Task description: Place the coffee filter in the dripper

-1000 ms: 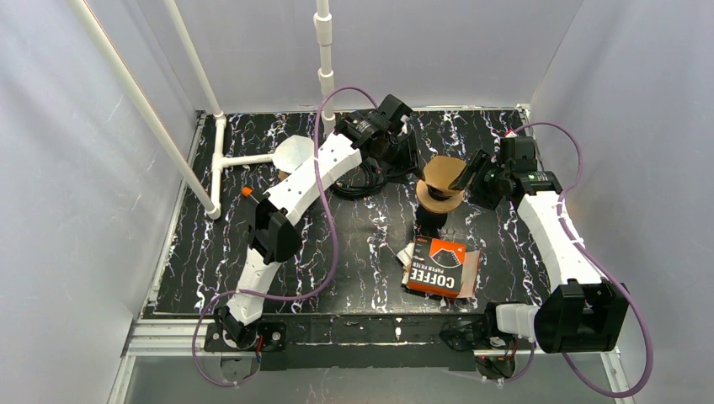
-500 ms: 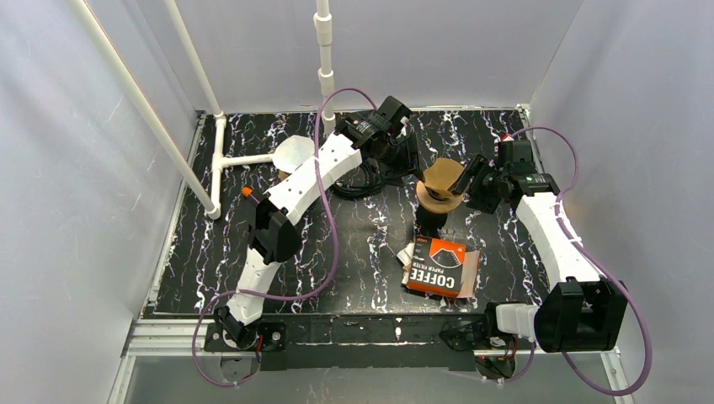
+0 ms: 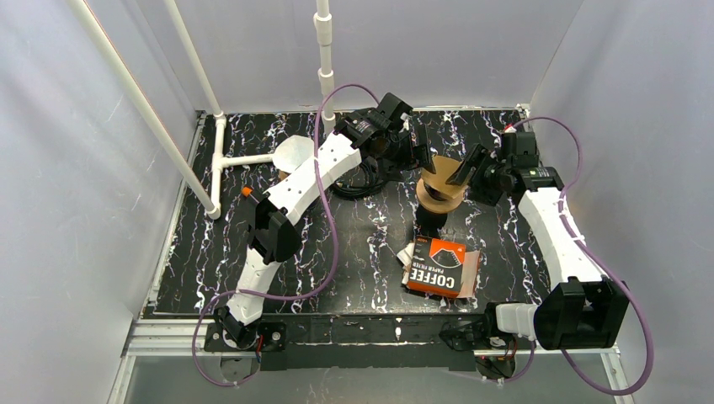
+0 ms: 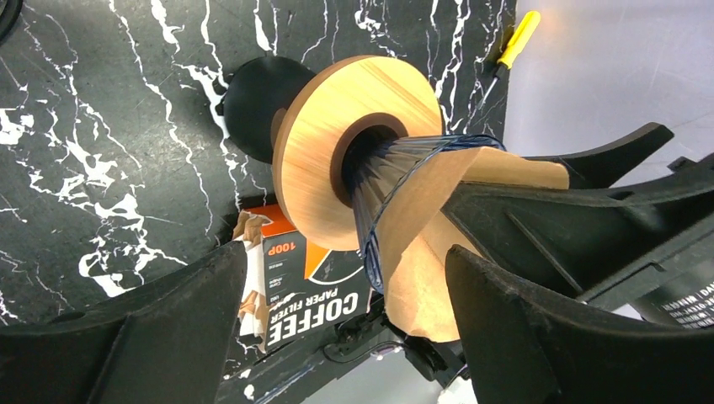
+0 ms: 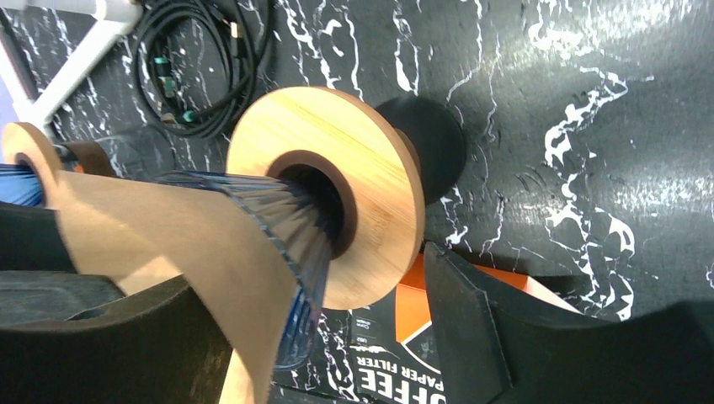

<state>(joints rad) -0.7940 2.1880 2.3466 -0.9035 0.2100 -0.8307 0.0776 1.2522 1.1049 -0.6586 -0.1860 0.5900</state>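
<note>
The dripper (image 3: 438,195) is a ribbed glass cone (image 4: 389,181) in a round wooden collar (image 4: 333,160) on a black stand. The brown paper filter (image 3: 441,172) sits in the cone's mouth, its edge standing past the rim; it also shows in the left wrist view (image 4: 429,278) and the right wrist view (image 5: 185,240). My left gripper (image 3: 419,151) is open at the dripper's far left side. My right gripper (image 3: 468,167) is open at its right side, one finger lying at the filter's mouth. Neither grips anything.
An orange and black coffee filter box (image 3: 439,268) lies just in front of the dripper. A coil of black cable (image 3: 360,178) lies behind the left arm. A white pipe frame (image 3: 221,160) and a white disc (image 3: 293,153) are at the back left. A yellow screwdriver (image 4: 520,35) lies near the right wall.
My right gripper's jaws have spread apart at the filter's rim. My left gripper has barely moved, its fingers now spread. The filter stays in the dripper.
</note>
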